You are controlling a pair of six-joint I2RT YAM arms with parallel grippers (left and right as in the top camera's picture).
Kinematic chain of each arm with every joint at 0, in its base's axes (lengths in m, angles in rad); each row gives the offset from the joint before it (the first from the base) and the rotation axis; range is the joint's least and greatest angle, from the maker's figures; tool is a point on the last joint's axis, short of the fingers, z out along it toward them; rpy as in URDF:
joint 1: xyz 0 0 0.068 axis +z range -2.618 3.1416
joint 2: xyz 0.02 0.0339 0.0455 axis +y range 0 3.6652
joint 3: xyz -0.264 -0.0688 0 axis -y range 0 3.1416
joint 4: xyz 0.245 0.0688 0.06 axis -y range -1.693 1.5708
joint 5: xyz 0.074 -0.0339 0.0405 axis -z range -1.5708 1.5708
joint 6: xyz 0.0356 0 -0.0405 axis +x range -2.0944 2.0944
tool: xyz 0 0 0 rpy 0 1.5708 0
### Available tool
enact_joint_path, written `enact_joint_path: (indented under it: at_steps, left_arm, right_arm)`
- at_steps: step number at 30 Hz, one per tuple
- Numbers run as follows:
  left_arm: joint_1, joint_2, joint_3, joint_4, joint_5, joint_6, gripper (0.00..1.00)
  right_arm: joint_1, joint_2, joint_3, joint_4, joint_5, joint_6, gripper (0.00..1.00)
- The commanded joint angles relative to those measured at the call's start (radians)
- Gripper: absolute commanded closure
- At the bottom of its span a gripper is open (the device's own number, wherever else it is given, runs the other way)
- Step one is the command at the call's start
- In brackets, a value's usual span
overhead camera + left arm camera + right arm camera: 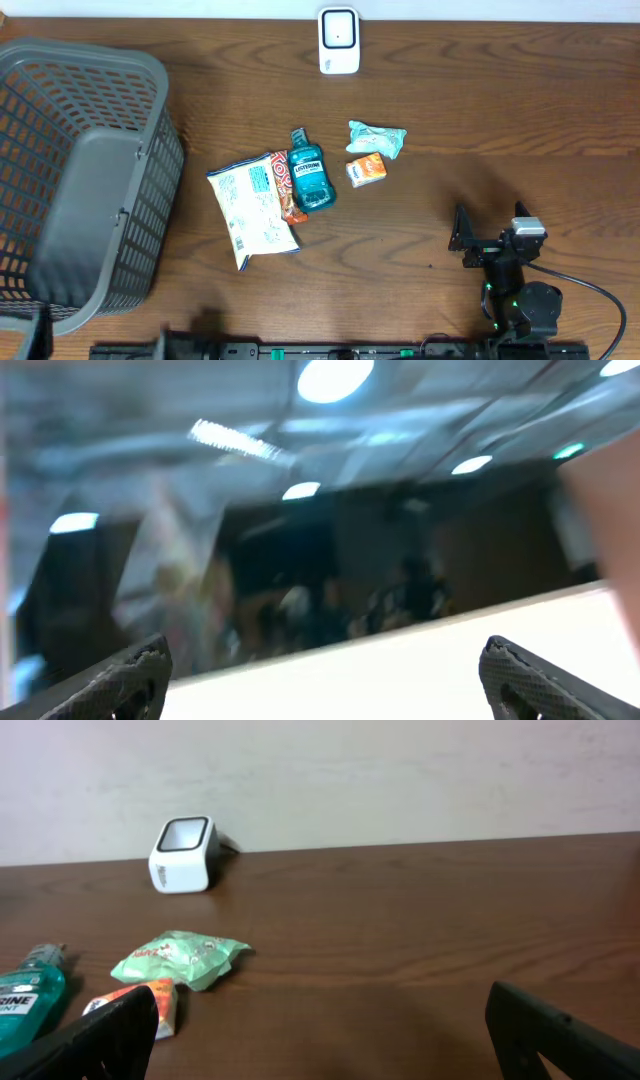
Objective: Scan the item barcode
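Bottle [309,172] lying flat on table [520,100].
Teal mouthwash is showing through; left gripper [320,670] and right gripper [463,240] are standing open.

right arm [510,275]: black housing, pale camera block [528,228] at wrist, green indicator lights [489,291], black cable [600,293]; fingers [560,1035] matte black, textured.

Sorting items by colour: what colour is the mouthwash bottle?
The mouthwash bottle is teal, clearest in the overhead view.

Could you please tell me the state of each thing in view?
Left tool: open, holding nothing.
Right tool: open, holding nothing.
Bottle: lying flat, capped.
Scanner: standing upright.
Basket: upright.
White bag: lying flat.
Green packet: crumpled, lying flat.
Orange pack: lying on table.
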Motion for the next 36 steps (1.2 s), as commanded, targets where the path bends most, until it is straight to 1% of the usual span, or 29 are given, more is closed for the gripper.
enact_joint_path:
  at_steps: [1,5,8,11,13,16,19,20,24,26,28,30,33,34,36]
  left_arm:
    - [0.009,-0.002,-0.079,0.026,-0.219,0.001,0.02]
    - [0.024,-0.002,-0.160,0.062,-0.265,0.003,0.02]
    - [0.032,-0.001,-0.186,0.065,-0.307,0.003,0.02]
    - [0.032,-0.001,-0.196,0.011,-0.320,0.002,0.02]
    - [0.032,-0.001,-0.200,-0.060,-0.298,-0.002,0.02]
    - [0.032,0.000,-0.216,-0.158,-0.200,-0.002,0.02]
    - [0.032,-0.001,-0.249,-0.193,-0.079,0.005,0.02]
    - [0.032,-0.001,-0.264,-0.193,-0.026,0.023,0.02]
    - [0.032,-0.001,-0.356,-0.183,0.233,0.176,0.02]
    - [0.032,-0.001,-0.425,-0.158,0.299,0.206,0.02]
    - [0.032,-0.001,-0.471,-0.130,0.286,0.205,0.02]
    - [0.032,-0.001,-0.524,-0.077,0.261,0.202,0.02]
    - [0.032,-0.001,-0.601,0.017,0.209,0.140,0.02]
    - [0.032,-0.001,-0.637,0.054,0.163,0.104,0.02]
    - [0.032,-0.001,-0.674,0.079,0.111,0.084,0.02]
  right_arm:
    - [0.006,0.000,-0.001,-0.004,0.001,0.002,0.01]
    - [0.006,0.000,-0.001,-0.005,0.001,0.002,0.01]
    - [0.006,0.000,-0.001,-0.004,0.001,0.002,0.01]
    - [0.006,0.000,-0.001,-0.005,0.001,0.002,0.01]
    - [0.006,0.000,-0.001,-0.004,0.001,0.002,0.01]
    - [0.006,0.000,-0.001,-0.003,0.001,0.002,0.01]
    - [0.006,0.000,-0.001,-0.004,-0.012,0.002,0.01]
    - [0.006,0.000,-0.001,-0.004,-0.011,0.002,0.01]
    - [0.006,0.000,-0.001,-0.004,-0.011,0.003,0.01]
    - [0.006,0.000,-0.001,-0.004,-0.011,0.003,0.01]
    - [0.006,0.000,-0.001,-0.004,-0.011,0.023,0.01]
    - [0.006,0.000,-0.001,-0.004,-0.011,0.081,0.01]
    - [0.006,0.000,-0.001,-0.004,-0.011,0.173,0.01]
    - [0.006,0.000,-0.001,-0.004,-0.011,0.225,0.01]
    - [0.006,0.000,-0.001,-0.004,-0.011,0.275,0.01]
